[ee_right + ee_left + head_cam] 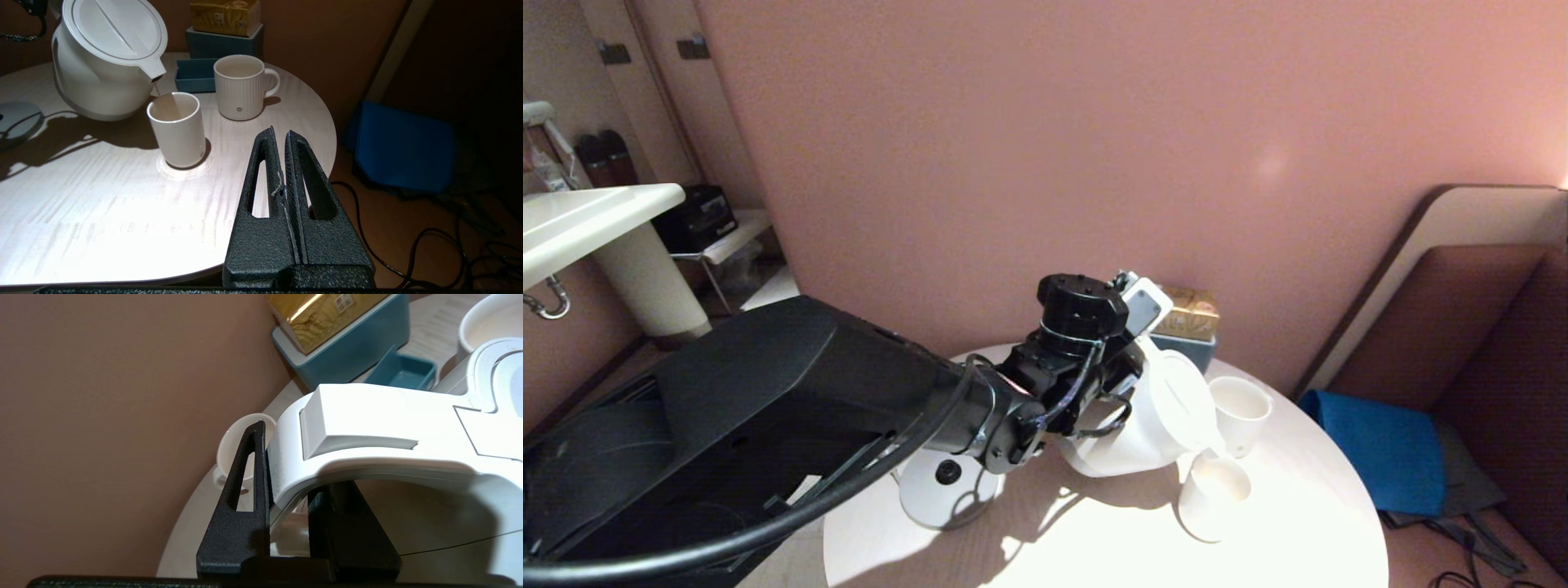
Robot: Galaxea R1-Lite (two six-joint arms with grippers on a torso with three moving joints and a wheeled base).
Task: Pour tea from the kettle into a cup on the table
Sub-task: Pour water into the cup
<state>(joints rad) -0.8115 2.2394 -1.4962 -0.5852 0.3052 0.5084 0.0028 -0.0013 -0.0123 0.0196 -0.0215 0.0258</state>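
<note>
Bright glare washes the table (1290,539); kettle (1152,425) casts hard shadows.

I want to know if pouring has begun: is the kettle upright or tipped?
Tipped. Held by the left gripper, the kettle leans spout-down over the cup, a thin stream running from the spout.

No wording is showing legibly anywhere. The gold box (322,318) is carrying a small white label with print too fine to read, and the mug (241,87) is bearing a small round mark, unreadable.
</note>
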